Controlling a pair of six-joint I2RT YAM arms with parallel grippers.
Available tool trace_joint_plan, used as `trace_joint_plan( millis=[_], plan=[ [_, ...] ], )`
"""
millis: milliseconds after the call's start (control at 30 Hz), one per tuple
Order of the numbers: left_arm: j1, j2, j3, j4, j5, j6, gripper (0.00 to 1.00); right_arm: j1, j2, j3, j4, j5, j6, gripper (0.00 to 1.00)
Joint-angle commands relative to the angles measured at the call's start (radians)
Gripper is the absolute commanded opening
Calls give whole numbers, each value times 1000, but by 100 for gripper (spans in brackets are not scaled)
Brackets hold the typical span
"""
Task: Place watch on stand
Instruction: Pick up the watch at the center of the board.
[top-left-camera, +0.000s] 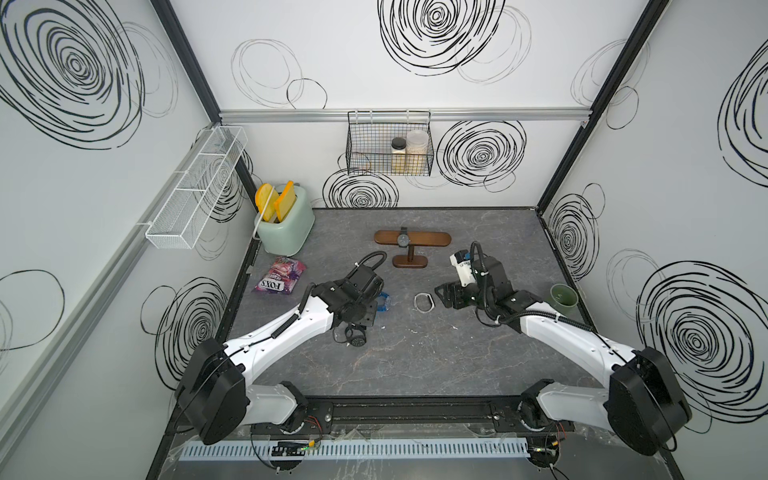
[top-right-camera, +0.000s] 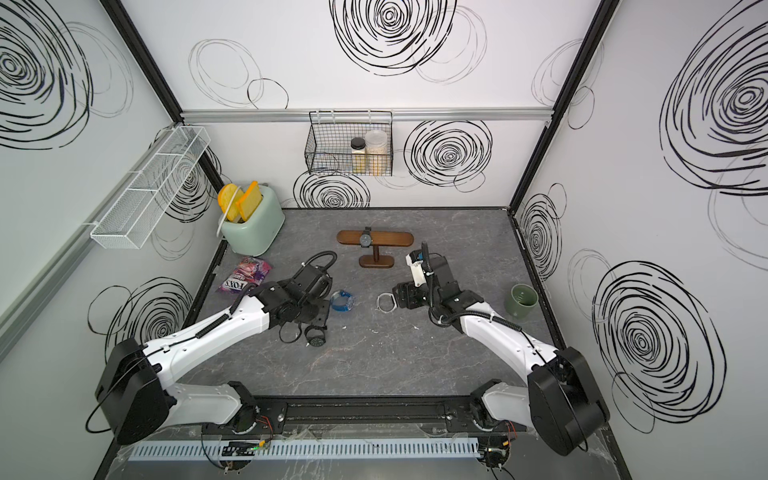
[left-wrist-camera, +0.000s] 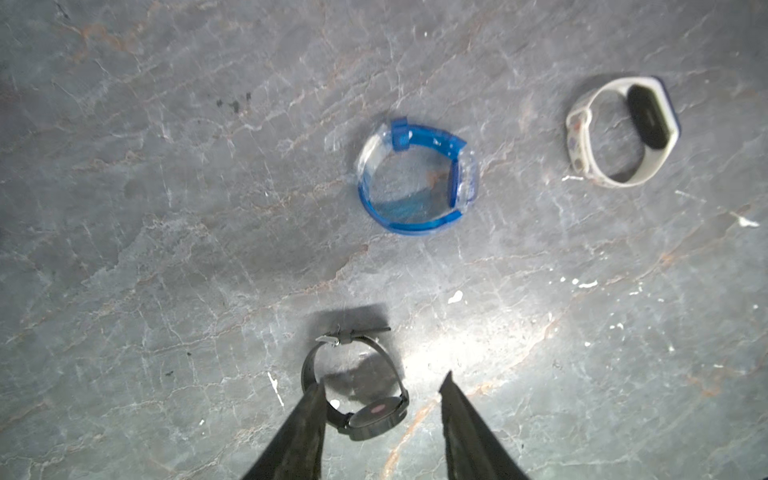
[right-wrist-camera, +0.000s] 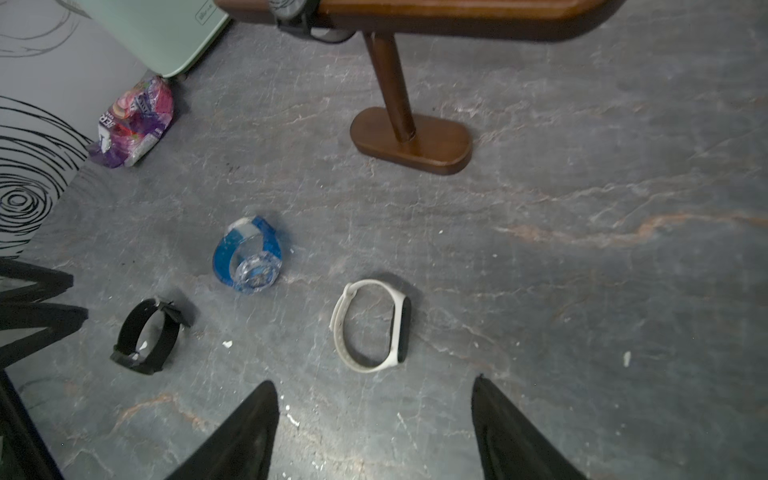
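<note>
Dark brown wooden T-shaped stand (top-left-camera: 428, 239) far centre, one dark watch (top-left-camera: 403, 239) already round its bar. My left end effector (left-wrist-camera: 382, 380), jaws apart, nothing held, moves near black round-faced wristwatch (left-wrist-camera: 376, 415), still high above the table. My right end effector (right-wrist-camera: 375, 380) wide, empty, near white band (right-wrist-camera: 401, 328).

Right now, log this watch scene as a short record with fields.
stand: upright, towards the back of the table
on stand: one dark watch around the bar
loose on table: blue watch, white band, black watch
left gripper: open, near the black watch
right gripper: open, empty, near the white band
</note>
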Motion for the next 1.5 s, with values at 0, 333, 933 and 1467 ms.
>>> trace_joint_plan(
  millis=[0,333,933,1467],
  plan=[
    [-8,1,-37,52,30,-38,50,39,-84,-38,35,-5,67,77],
    [-55,156,28,355,-1,30,47,62,-135,-136,18,-27,102,78],
    [-20,420,148,402,-29,48,44,56,-144,-176,17,-32,80,80],
    [-6,458,127,465,55,84,29,50,-133,-180,42,-64,97,79]
  ],
)
